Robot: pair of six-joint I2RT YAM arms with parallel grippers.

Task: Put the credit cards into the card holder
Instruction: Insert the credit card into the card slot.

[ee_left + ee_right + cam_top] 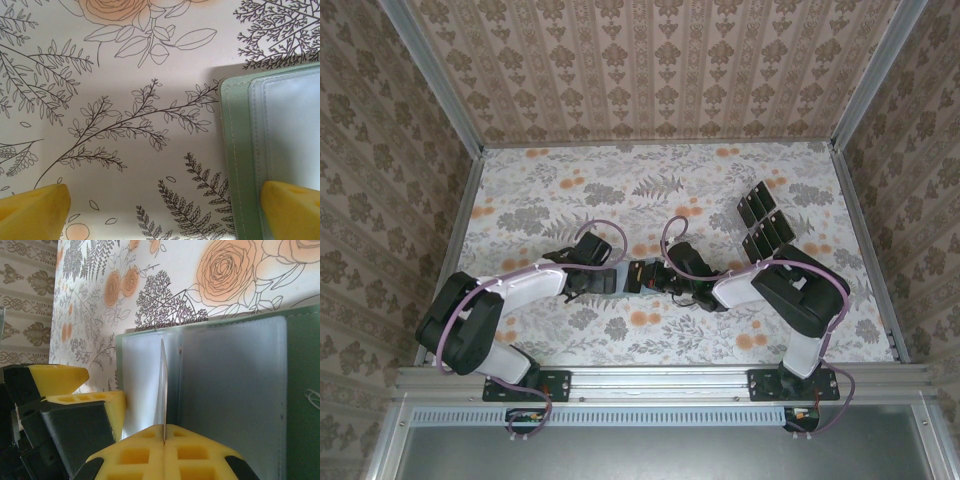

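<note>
Holder [230, 380]: laid open on the desk [720, 180], at the centre of the top view, between the two grippers.
Left gripper [165, 210]: released; one finger [290, 205] is seen over the holder's edge.
Right gripper [164, 432]: clenched on one card [163, 385], which is held on edge over a pocket.
Done: no card is seen inside yet.
Left: this card is to be inserted; the other cards [765, 222] stand in rows right of centre.

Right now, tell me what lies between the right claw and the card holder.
One credit card, seen edge-on in the right wrist view: the shut right claw grips it, its far end over the clear pockets of the card holder.
</note>
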